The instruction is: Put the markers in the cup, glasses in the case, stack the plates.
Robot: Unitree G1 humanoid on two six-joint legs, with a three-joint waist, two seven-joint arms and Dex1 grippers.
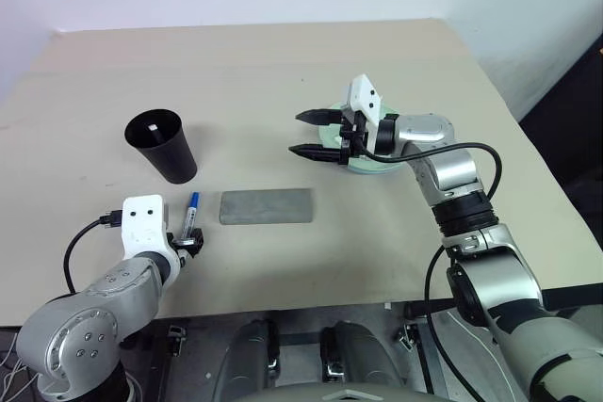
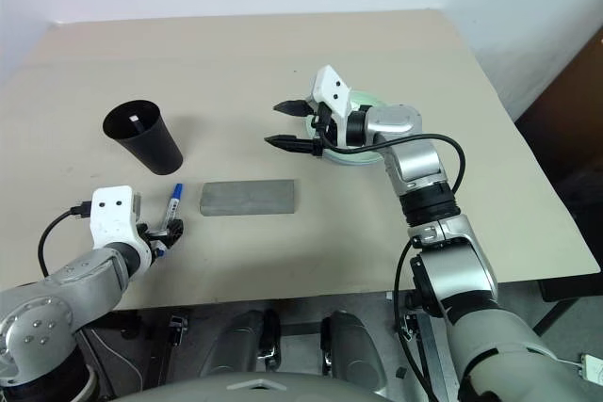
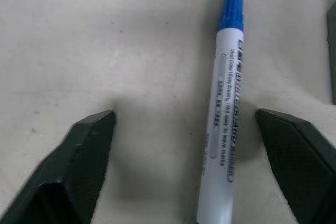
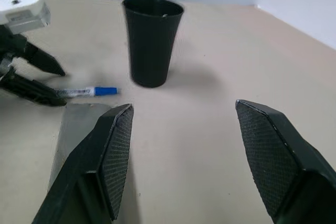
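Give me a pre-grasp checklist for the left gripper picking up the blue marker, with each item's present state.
1. Blue marker lies between the fingers of the left gripper: ok.
2. Left gripper's jaws stand apart with room on both sides of the marker: ok.
3. Marker centred between the fingers: not ok, it lies nearer one finger.
4. Cup upright, mouth open to receive the marker: ok.
5. Right gripper out of the way, open and empty over the plates: ok.
6. Case shut, with the glasses already inside: cannot tell.
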